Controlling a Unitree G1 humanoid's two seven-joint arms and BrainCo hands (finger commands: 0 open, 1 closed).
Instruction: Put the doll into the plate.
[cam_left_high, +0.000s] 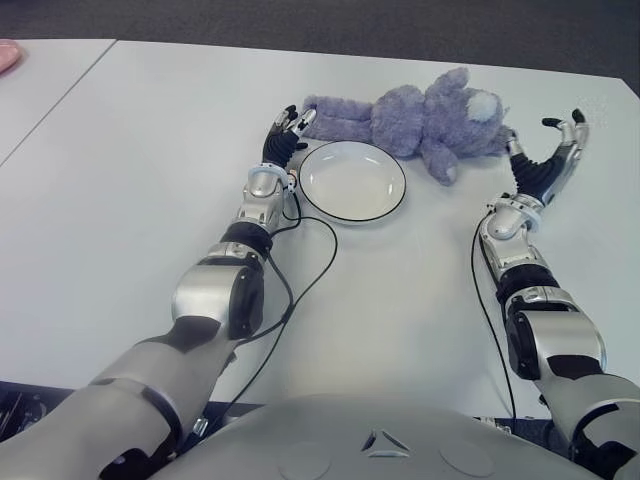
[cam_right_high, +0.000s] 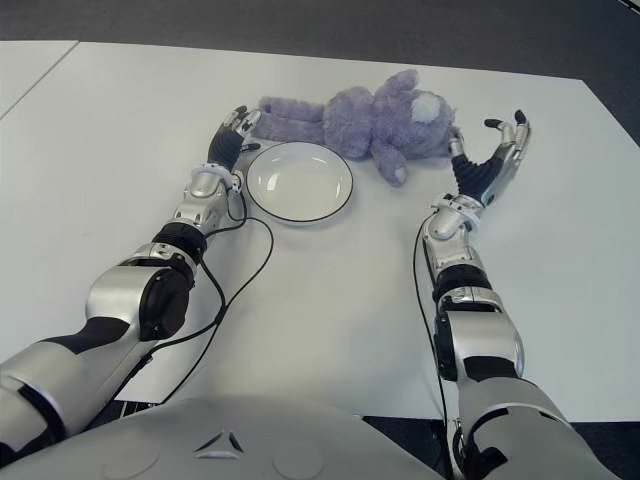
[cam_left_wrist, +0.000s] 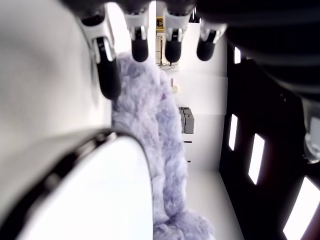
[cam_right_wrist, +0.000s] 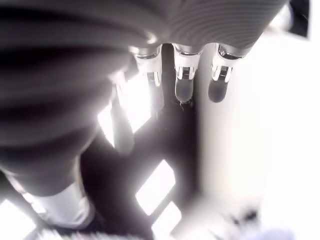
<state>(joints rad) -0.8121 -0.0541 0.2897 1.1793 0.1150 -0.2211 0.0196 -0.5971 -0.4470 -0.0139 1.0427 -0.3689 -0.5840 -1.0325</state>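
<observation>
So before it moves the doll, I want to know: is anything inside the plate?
No, the white plate shows only its bare bowl. The purple doll lies on the table just behind it. Nothing covers the plate's inside.

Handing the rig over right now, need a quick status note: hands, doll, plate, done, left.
Left robot hand: open, holding nothing, at the doll's leg end, beside the plate's far-left rim.
Right robot hand: open, fingers spread, empty, just right of the doll's head.
Doll: lying on the table just beyond the plate, not gripped.
Plate: empty, between the two arms.
Done: both hands flank the doll.
Left: grasp it, lift, set it in the plate.
</observation>
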